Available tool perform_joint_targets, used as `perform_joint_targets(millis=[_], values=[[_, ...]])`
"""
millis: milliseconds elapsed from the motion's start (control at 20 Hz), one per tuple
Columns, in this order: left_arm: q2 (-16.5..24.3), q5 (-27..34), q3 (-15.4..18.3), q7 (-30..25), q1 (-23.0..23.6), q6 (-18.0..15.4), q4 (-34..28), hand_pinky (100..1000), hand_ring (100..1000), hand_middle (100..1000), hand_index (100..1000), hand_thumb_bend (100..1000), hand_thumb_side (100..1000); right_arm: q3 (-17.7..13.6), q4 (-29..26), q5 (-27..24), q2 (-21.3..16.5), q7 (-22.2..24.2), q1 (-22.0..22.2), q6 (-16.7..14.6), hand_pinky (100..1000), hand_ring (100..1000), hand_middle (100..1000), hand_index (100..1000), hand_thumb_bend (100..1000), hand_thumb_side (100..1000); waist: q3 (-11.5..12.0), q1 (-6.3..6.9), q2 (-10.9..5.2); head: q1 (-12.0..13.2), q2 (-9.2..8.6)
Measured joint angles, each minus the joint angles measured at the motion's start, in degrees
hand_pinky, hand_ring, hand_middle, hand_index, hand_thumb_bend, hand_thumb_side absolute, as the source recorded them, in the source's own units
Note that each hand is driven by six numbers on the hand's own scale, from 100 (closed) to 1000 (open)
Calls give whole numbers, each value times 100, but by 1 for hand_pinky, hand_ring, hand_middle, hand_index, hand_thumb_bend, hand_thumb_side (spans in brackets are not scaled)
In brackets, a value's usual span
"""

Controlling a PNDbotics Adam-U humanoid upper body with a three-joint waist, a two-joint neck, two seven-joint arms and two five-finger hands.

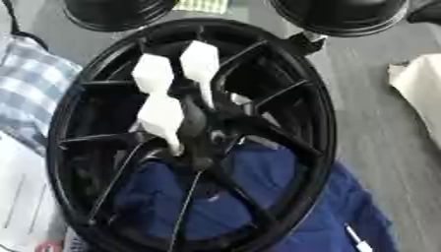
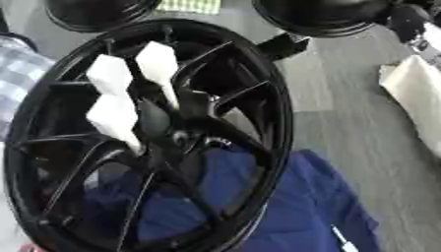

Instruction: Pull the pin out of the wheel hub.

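Left eye view: pin not made out at wheel hub (image 1: 203, 134), grip state indiscernible.

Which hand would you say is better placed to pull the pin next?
Likely left: the one hand in view is at the top right edge, away from the hub; which arm carries it is hidden.

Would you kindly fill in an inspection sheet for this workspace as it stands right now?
Surface: grey floor, partly covered by a blue cloth.
Job's things: black wheel standing over the cloth; hub at centre; pin not made out.
Clutter: checked fabric at left, beige fabric at right, white paper lower left.
Hands: one at the top right edge, away from the hub; which hand, and its grip, cannot be told.
Cables: nothing seen.
Surroundings: two black round objects at the top edge.
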Motion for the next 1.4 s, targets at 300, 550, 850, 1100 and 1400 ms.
perform_joint_targets(millis=[300,550,850,1100,1400], values=[[4,-38,-64,-1,59,1,-69,836,784,702,784,392,340,2,0,0,-1,-11,-21,-45,952,796,651,798,100,303,18,-40,-10,30,55],[56,-70,-113,-3,130,5,-173,836,785,703,785,394,341,2,0,0,-12,-17,-22,-70,952,796,651,798,100,303,21,-57,-11,56,77],[313,-304,-503,-14,508,96,-555,868,843,775,844,469,337,26,-1,1,-42,-4,-51,-78,951,793,648,797,100,299,-19,-27,-11,107,70],[379,-712,-1129,-14,551,398,-1030,867,844,777,841,484,328,41,-1,2,-43,13,-58,-63,951,792,647,796,100,302,-18,-25,-11,135,40],[201,-994,-1428,-14,369,644,-939,857,834,766,838,486,329,56,-2,6,-43,25,-59,-52,950,791,647,796,100,303,-57,-25,-11,152,-7]])
